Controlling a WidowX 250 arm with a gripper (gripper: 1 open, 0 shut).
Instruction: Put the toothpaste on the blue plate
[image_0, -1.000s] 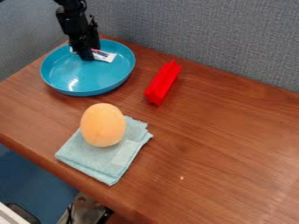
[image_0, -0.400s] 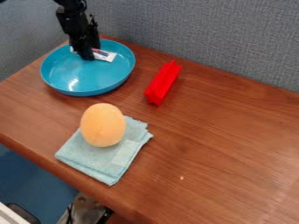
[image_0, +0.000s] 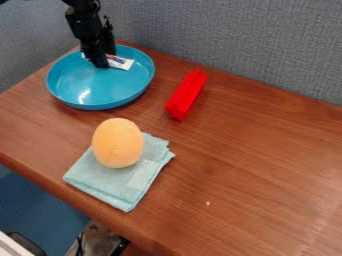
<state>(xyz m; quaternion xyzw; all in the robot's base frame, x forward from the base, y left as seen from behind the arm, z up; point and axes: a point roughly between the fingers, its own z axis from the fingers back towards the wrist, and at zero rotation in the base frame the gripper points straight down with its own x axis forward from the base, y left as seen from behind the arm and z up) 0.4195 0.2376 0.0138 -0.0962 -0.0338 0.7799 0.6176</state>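
The blue plate (image_0: 83, 88) sits at the table's back left. The toothpaste (image_0: 120, 63), a small white tube with print, lies flat inside the plate near its far rim. My black gripper (image_0: 98, 60) reaches down from above, with its fingertips at the tube's middle. The fingers are dark and close together. Whether they clamp the tube or stand just off it does not show.
A red bar (image_0: 187, 93) lies to the right of the plate. An orange egg-shaped object (image_0: 118, 142) rests on a pale teal folded cloth (image_0: 123, 173) near the front edge. A grey wall stands close behind the plate.
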